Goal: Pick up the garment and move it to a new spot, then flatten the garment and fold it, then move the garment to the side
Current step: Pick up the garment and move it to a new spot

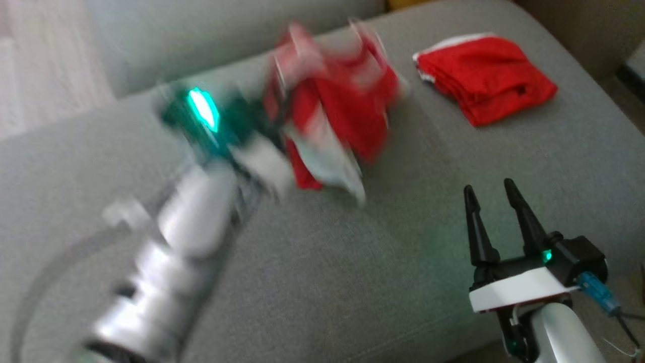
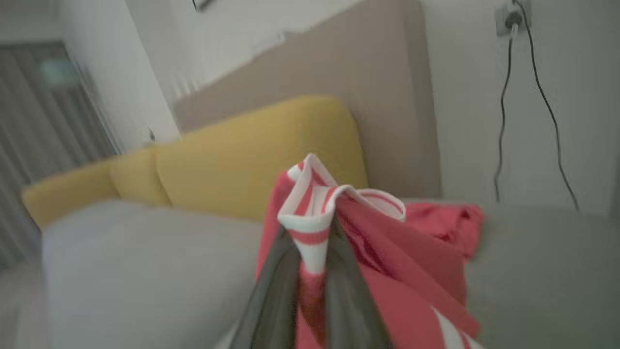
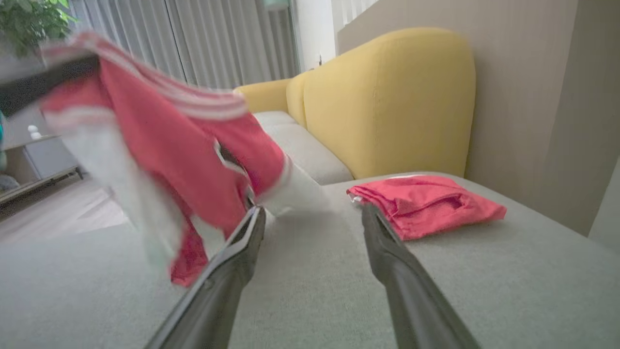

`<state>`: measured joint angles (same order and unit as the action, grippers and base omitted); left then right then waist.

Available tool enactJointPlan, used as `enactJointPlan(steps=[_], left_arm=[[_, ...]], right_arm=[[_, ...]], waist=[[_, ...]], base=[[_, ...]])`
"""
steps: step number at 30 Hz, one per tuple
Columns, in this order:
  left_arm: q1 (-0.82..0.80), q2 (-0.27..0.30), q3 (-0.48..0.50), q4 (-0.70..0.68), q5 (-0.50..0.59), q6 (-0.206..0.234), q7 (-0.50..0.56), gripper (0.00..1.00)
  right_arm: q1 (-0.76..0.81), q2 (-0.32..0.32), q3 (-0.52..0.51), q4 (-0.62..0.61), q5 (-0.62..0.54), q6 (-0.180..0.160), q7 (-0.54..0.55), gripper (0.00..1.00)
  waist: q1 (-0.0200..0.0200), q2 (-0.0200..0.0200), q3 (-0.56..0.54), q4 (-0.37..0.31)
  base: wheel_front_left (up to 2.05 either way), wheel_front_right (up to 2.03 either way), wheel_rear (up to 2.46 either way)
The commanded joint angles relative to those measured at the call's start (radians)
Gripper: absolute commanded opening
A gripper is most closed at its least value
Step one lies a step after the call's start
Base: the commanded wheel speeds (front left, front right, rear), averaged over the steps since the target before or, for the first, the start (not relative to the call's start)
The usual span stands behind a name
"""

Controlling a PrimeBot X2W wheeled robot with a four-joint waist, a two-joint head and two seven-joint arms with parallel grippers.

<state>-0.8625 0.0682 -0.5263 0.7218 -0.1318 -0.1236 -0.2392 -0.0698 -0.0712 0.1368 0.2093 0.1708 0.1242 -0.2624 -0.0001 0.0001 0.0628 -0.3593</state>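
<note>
Left gripper (image 2: 312, 240) fingers pinch the red-and-white garment (image 1: 342, 101) only by its hem; swinging could shake it loose. Right gripper (image 1: 490, 186) fingers stand open.

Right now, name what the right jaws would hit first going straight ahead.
Most likely the near edge of the folded red cloth garment, just right of that line on the grey fabric cushion; depth is unclear.

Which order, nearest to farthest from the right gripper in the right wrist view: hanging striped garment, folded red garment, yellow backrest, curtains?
From the right gripper:
1. The folded red garment, just ahead on the right, and the striped garment, hanging ahead on the left: too close to call.
2. The yellow backrest, behind the folded one.
3. The curtains, far back on the left.
</note>
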Motion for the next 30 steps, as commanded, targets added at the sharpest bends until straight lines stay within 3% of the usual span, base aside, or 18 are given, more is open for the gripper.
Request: enactJointPlan(steps=[1,2,3,4,5,14,20,26,30], left_arm=[[0.035,0.016,0.004,0.008,-0.022,-0.001,-0.007,0.00],[0.110,-0.001,-0.033,0.052,-0.039,-0.003,-0.015,0.00],[0.144,-0.007,-0.044,0.071,-0.048,-0.002,-0.018,0.18],[0.174,-0.010,-0.052,0.085,-0.056,0.002,-0.020,0.68],[0.202,-0.013,-0.057,0.089,-0.067,0.010,-0.021,1.00],[0.486,-0.018,-0.046,-0.175,-0.132,0.115,-0.022,1.00],[0.749,-0.018,0.091,-0.412,-0.129,0.204,-0.022,1.00],[0.941,-0.018,0.252,-0.604,-0.107,0.278,-0.022,1.00],[1.030,-0.018,0.301,-0.682,-0.080,0.281,-0.022,1.00]], right_arm=[[-0.038,0.010,0.036,-0.036,0.008,0.007,0.001,1.00],[-0.043,0.014,0.048,-0.034,0.012,0.007,0.001,1.00],[-0.044,0.015,0.051,-0.031,0.013,0.007,0.001,1.00],[-0.043,0.016,0.053,-0.028,0.013,0.007,0.001,1.00],[-0.041,0.016,0.053,-0.024,0.013,0.007,0.001,1.00],[0.024,0.006,0.023,0.010,0.011,0.007,0.001,1.00],[0.111,-0.008,-0.014,0.018,0.016,0.007,0.001,1.00],[0.167,-0.006,-0.007,0.015,0.015,0.007,0.001,1.00],[0.204,-0.006,-0.005,0.007,0.016,0.007,0.001,1.00]], waist=[[0.0001,-0.0001,0.080,-0.007],[0.0001,-0.0001,0.109,0.000],[0.0001,-0.0001,0.119,0.006],[0.0001,-0.0001,0.126,0.013],[0.0001,-0.0001,0.129,0.021],[0.0001,-0.0001,0.031,0.160],[0.0001,-0.0001,-0.082,0.277],[0.0001,-0.0001,-0.165,0.325],[0.0001,-0.0001,-0.204,0.345]], base=[[0.00,0.00,0.00],[0.00,0.00,0.00],[0.00,0.00,0.00],[0.00,0.00,0.00],[0.00,0.00,0.00],[0.00,0.00,0.00],[0.00,0.00,0.00],[0.00,0.00,0.00],[0.00,0.00,0.00]])
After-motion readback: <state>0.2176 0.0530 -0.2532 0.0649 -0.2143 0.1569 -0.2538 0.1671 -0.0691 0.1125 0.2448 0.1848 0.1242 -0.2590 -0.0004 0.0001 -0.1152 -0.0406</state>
